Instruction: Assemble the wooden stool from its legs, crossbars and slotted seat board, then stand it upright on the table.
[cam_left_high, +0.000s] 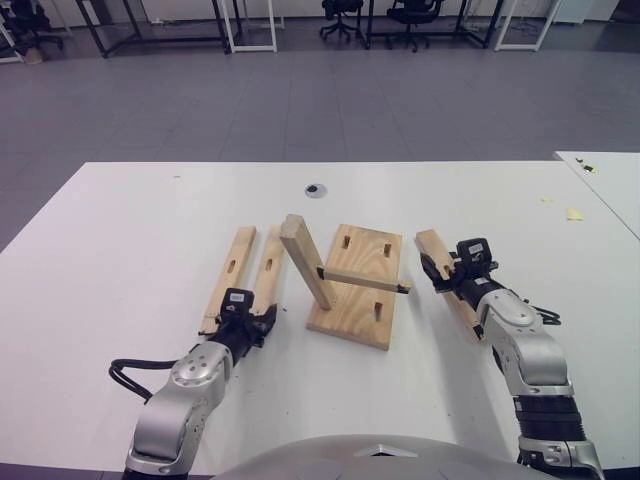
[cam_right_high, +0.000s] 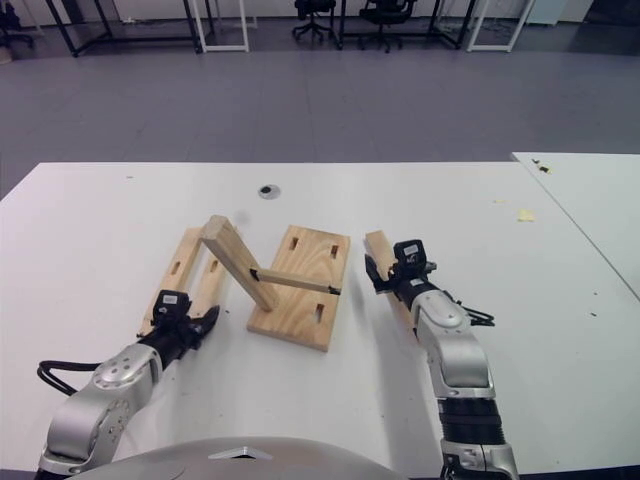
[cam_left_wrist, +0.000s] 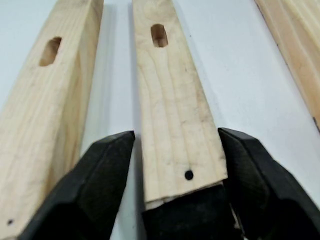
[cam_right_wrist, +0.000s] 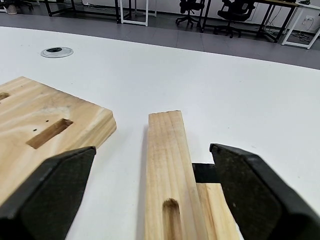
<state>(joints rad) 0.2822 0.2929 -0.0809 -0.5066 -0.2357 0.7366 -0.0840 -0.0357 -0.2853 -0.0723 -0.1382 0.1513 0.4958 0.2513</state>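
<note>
The left gripper (cam_left_wrist: 175, 136) is open with 1 leg (cam_left_wrist: 171, 95) between its fingers, the right gripper (cam_right_wrist: 152, 149) open with a 2nd leg (cam_right_wrist: 166, 127) between its own — close crooked and a leg might twist out.

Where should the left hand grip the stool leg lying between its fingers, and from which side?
Probably the leg at its near end, coming along its length from the robot's side, fingers across its narrow width. It lies flat, pointing away, and the neighbouring leg leaves a gap for one finger.
</note>
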